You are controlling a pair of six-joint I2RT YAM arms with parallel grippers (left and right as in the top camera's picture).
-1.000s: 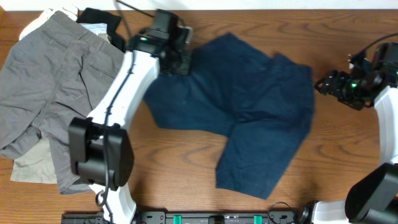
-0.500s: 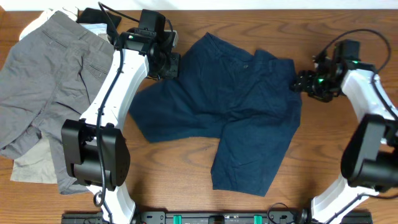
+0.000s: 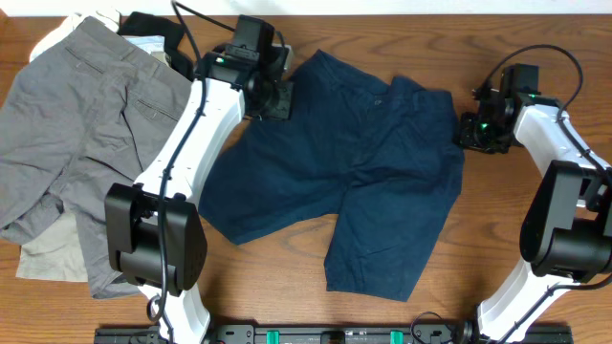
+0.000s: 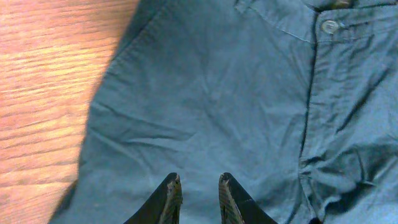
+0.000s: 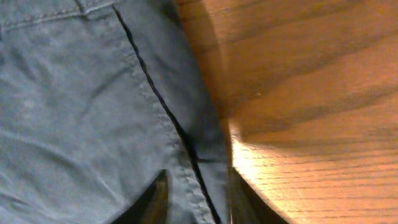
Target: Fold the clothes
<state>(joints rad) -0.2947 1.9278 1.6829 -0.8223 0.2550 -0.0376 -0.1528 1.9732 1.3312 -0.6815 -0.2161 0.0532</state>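
The clothes, a pair of dark navy shorts (image 3: 354, 162), lie spread flat in the middle of the table with the waistband toward the back. In the left wrist view their button (image 4: 329, 26) and fly show. My left gripper (image 3: 277, 100) hovers at the shorts' back left edge. Its fingers (image 4: 199, 186) stand a little apart over the cloth (image 4: 205, 112) with nothing pinched. My right gripper (image 3: 466, 132) is at the shorts' right side. There the fingers (image 5: 198, 193) straddle the side seam, and the edge of the cloth lies in the gap between them.
Grey shorts (image 3: 86, 124) lie crumpled at the left over a beige garment (image 3: 43, 253). Black (image 3: 153, 24) and white (image 3: 57, 33) garments sit at the back left corner. Bare wood (image 3: 535, 239) shows to the right of the navy shorts and along the front.
The left gripper dragged the shorts leftward, let go, and shifted slightly right. The right gripper moved in to the shorts' right edge and began to close around the side seam.
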